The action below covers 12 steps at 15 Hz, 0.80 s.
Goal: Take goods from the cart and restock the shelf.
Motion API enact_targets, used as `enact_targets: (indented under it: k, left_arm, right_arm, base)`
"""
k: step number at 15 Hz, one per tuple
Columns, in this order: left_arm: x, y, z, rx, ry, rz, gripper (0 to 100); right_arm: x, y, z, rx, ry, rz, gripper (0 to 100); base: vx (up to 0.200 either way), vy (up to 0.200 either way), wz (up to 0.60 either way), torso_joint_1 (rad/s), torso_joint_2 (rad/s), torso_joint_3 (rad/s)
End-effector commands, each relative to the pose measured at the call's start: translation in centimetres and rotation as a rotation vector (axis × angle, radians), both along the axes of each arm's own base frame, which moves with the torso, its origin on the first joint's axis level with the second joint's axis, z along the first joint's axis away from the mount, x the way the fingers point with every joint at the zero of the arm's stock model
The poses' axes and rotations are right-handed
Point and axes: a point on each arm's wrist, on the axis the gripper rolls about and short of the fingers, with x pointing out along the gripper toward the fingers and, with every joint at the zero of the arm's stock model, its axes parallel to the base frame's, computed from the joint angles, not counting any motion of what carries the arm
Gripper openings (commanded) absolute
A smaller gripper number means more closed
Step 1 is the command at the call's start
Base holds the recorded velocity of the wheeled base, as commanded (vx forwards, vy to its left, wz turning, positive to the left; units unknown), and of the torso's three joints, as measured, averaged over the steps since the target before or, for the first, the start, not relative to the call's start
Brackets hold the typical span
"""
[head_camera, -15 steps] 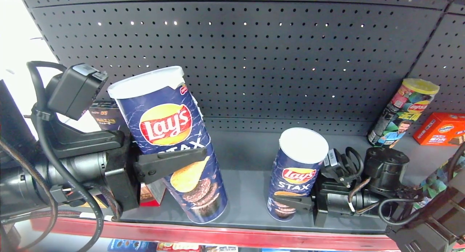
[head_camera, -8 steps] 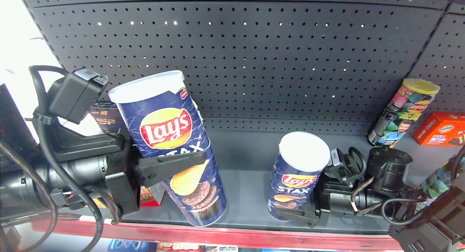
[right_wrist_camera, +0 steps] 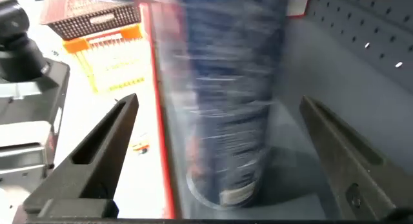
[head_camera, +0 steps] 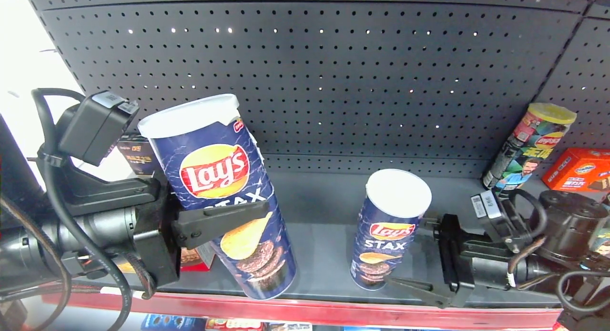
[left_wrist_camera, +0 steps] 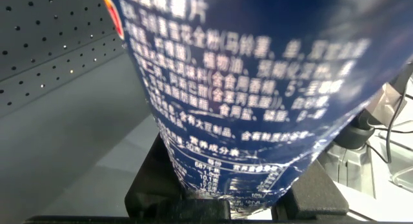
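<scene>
Shelf deck (head_camera: 324,235) under pegboard (head_camera: 333,83): small can (head_camera: 388,231) released, large can (head_camera: 214,178) pending.
Small can stands at 4 o'clock, long axis near vertical, lid up; my right gripper (head_camera: 415,253), jaws spread, has backed off toward 3 o'clock, so that placement looks done. My left gripper (head_camera: 228,214) clamps the large can at 8 o'clock, lid tilted toward 11 o'clock.

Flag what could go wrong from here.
1. The big can is tilted in the left gripper, base near the shelf's red front edge; released like this, it may tip off.
2. The right gripper has open jaws right by the small can; a sideways swing could knock it over.
</scene>
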Motion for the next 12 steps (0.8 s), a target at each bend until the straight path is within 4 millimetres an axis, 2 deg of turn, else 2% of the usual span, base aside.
enact_targets:
  k: [1, 4, 8, 12]
  left_arm:
    - [-0.1, 0.1, -0.1, 0.001, 0.004, 0.002, 0]
    - [-0.4, 0.2, -0.3, 0.003, 0.008, 0.003, 0]
    - [-0.4, 0.2, -0.4, 0.004, 0.01, 0.003, 0]
    - [-0.6, 0.3, -0.2, -0.001, 0.0, 0.003, 0]
  right_arm:
    - [-1.8, -1.2, 1.6, 0.024, -0.055, -0.016, 100]
    - [-4.3, -2.9, 2.9, 0.048, -0.11, -0.042, 100]
    - [-6.6, -4.4, 4.9, 0.074, -0.165, -0.077, 100]
    - [-11.5, -7.0, 8.6, 0.089, -0.202, -0.199, 100]
  base:
    - [0.0, 0.0, 0.0, 0.0, 0.0, 0.0]
    - [0.0, 0.0, 0.0, 0.0, 0.0, 0.0]
    - [0.0, 0.0, 0.0, 0.0, 0.0, 0.0]
    - [0.0, 0.0, 0.0, 0.0, 0.0, 0.0]
